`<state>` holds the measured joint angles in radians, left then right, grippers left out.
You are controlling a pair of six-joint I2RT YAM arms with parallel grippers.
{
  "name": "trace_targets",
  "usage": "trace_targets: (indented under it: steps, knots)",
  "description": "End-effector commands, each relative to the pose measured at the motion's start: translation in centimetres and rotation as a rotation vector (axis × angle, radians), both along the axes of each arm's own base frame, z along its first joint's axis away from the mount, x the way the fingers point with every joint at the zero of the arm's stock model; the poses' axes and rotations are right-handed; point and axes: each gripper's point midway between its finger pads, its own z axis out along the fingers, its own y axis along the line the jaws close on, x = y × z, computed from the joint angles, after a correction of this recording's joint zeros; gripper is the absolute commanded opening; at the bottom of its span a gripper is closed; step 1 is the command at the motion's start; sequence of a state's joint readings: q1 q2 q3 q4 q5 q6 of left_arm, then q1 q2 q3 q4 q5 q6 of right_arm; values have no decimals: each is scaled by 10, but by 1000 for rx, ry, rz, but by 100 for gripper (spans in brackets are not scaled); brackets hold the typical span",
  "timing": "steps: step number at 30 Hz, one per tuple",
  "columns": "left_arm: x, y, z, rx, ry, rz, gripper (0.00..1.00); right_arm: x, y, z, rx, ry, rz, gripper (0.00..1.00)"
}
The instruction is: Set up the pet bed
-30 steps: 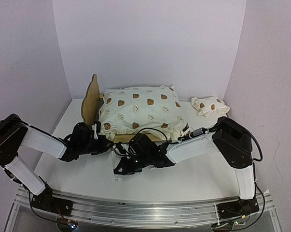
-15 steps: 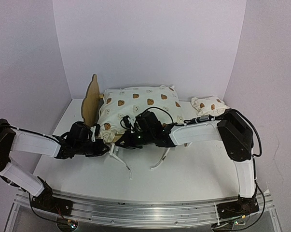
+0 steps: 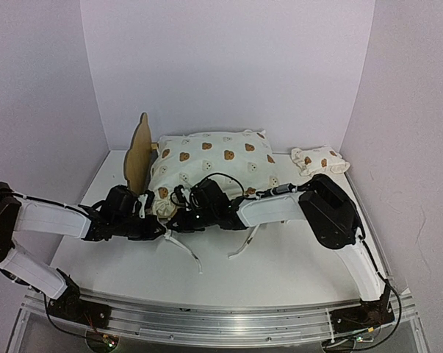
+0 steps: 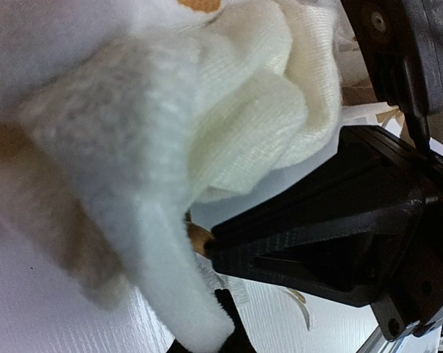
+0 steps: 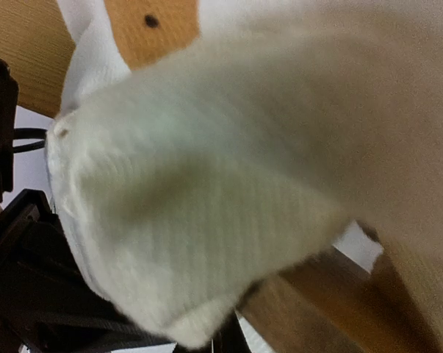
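**Pet bed at the back of the counter, both arms at its corner.** The pet bed (image 3: 228,147) sits on the white counter (image 3: 302,257), directly beyond both pincers. Its cream bear-print mattress cushion (image 3: 221,165) is heaped on top. Its ear-shaped headboard (image 3: 139,151) stands upright beyond and to the left of the left pincer (image 3: 161,220).

The left pincer and the right pincer (image 3: 178,215) meet almost tip to tip at the cushion's near left corner, each reaching in low from its own side. From above, their tips are lost against the fabric and each other. Both are shut; whether either is clamped on the cloth cannot be told.

The left wrist view is filled by the cushion's knitted ruffle (image 4: 236,110), bunched just ahead of that pincer, with black arm hardware (image 4: 339,243) close on the right. The right wrist view shows blurred cream fabric (image 5: 206,191) close before the camera. A brown bear print (image 5: 151,26) sits above the fabric and light plywood (image 5: 23,51) lies behind it. Here too the fingers are hidden.

Two thin white ties trail across the counter on the near side of the pincers. One (image 3: 186,251) lies just nearer than the left pincer, the other (image 3: 243,246) off to the right of the right pincer. A small matching pillow (image 3: 320,160) lies well to the right of the right pincer and farther back, beside the bed's far end.
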<state>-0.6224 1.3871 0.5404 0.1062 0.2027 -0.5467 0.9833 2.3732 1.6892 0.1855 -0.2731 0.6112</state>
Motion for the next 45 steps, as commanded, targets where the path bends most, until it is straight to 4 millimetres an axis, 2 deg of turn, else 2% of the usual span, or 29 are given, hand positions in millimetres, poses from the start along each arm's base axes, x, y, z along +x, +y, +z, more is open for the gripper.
trace_targets:
  steps: [1, 6, 8, 12, 16, 19, 21, 25, 28, 31, 32, 33, 35, 36, 38, 42, 45]
  knots:
    - [7, -6, 23, -19, -45, -21, 0, 6, 21, 11, 72, -70, 37, 0]
    - [9, -8, 29, -7, -71, -49, 1, 4, 25, -14, 66, -39, 51, 0]
    - [8, -6, 31, 22, -64, -61, 7, 5, 26, -23, 62, -37, 48, 0]
    - [-3, 9, 27, 136, 39, -53, 21, 11, 29, -27, 79, -60, 33, 0]
    - [-17, 23, 30, 169, 115, -12, 30, 19, 29, -29, 75, -83, -5, 0]
    - [-32, 29, 25, 165, 184, 4, 33, 24, 28, -29, 70, -102, -24, 0]
    - [-36, 33, 24, 168, 206, 22, 33, 24, 28, -31, 66, -105, -27, 0]
    - [-34, 46, 28, 216, 215, 95, 25, 22, 27, -36, 60, -96, -19, 0]
    - [-34, 53, 28, 233, 233, 126, 24, 22, 26, -36, 56, -104, -18, 0]
    - [-31, 73, 9, 245, 286, 199, 22, 22, 27, -35, 59, -111, -9, 0]
    - [-26, 84, -2, 228, 319, 239, 17, 21, 27, -35, 60, -110, -5, 0]
    - [-21, 83, -6, 183, 323, 232, 16, 20, 28, -34, 62, -108, 0, 0]
    - [-10, 65, -4, 66, 272, 148, 18, 18, 29, -33, 69, -101, 14, 0]
    - [-4, 52, 3, 4, 222, 91, 20, 16, 29, -33, 71, -98, 22, 0]
    - [2, 41, 10, -70, 159, 55, 25, 13, 30, -31, 83, -92, 38, 0]
    - [11, 33, 18, -180, 94, 82, 33, 6, 33, -28, 109, -80, 78, 0]
    - [16, 41, 7, -238, 152, 209, 32, 8, 34, -30, 112, -68, 68, 0]
